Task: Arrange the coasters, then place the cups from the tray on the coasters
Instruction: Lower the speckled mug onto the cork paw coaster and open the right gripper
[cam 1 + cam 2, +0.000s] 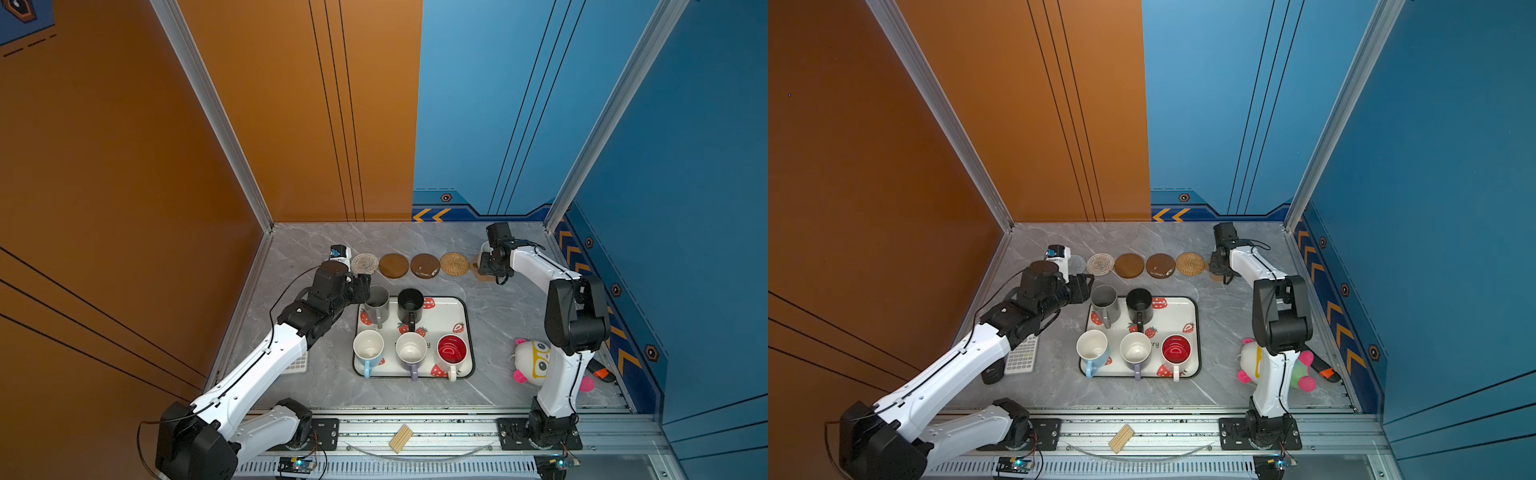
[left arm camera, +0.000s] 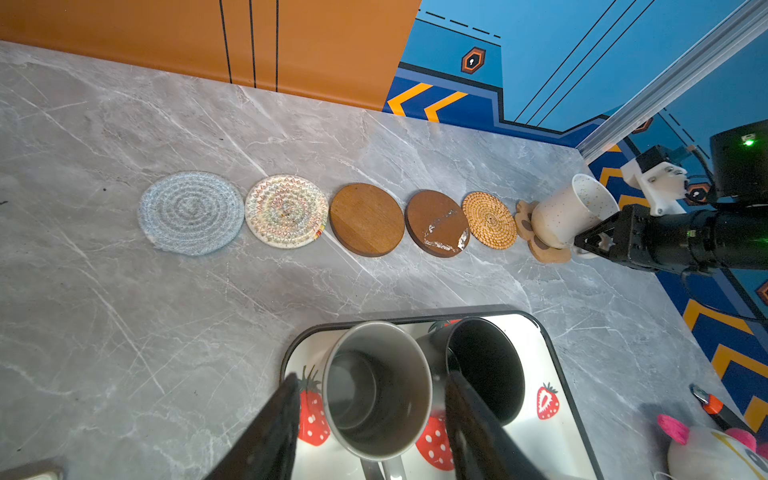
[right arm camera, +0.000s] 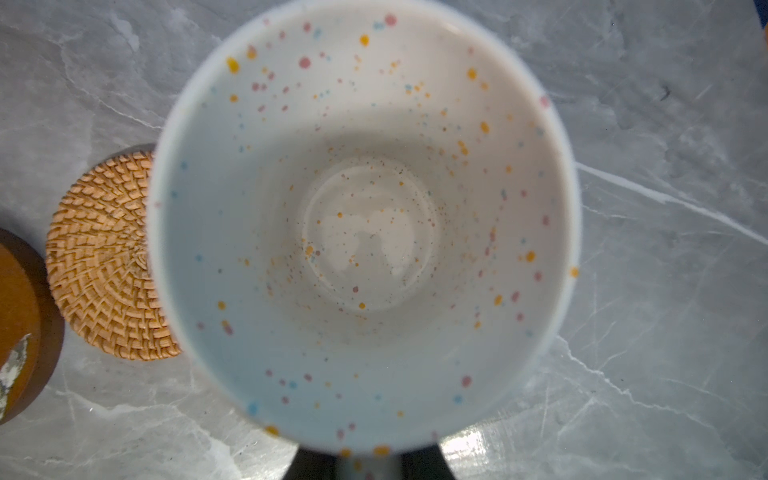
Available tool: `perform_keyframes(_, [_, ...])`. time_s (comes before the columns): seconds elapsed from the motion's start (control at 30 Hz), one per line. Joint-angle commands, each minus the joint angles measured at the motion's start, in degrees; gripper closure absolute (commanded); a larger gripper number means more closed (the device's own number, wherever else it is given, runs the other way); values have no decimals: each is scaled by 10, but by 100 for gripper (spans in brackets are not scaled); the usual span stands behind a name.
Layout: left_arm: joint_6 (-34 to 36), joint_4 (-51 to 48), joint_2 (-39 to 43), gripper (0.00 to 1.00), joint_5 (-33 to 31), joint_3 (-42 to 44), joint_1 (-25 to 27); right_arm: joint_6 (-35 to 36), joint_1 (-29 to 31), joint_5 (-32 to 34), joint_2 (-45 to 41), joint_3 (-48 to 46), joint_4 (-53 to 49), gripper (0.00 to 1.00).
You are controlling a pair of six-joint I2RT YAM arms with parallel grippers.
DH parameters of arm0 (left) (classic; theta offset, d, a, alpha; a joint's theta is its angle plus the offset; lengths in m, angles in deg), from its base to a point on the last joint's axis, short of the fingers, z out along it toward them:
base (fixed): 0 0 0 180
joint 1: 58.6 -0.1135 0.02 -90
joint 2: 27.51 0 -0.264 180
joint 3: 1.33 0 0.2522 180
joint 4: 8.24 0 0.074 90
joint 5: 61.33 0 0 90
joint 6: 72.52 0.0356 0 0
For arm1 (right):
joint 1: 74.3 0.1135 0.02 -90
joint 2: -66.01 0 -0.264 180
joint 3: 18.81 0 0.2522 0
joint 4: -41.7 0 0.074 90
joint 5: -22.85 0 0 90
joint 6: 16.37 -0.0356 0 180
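Your left gripper (image 2: 372,380) is open, jaws well above the grey mug (image 1: 377,305) at the tray's (image 1: 446,316) far-left corner. Your right gripper (image 2: 590,243) is clamped on the speckled mug (image 2: 565,216) by its handle, over the paw coaster (image 2: 544,251), far right.

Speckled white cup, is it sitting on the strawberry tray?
No, the speckled white cup is at the paw-print coaster beside the rattan coaster, well off the tray.
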Motion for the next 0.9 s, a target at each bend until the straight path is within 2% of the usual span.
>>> perform_keyframes(0.0, [4, -8, 6, 43, 2, -13, -5, -2, 5, 11, -10, -1, 37, 100])
perform_keyframes(0.53, [5, -11, 12, 43, 2, -12, -5, -1, 10, 15, -5, -10, 29, 100])
perform_keyframes(0.73, [5, -12, 15, 43, 1, -11, -5, -4, 11, 14, -7, -14, 26, 72])
perform_keyframes(0.87, [5, -13, 19, 43, 0, -11, -5, -7, 11, 13, -11, -15, 22, 62])
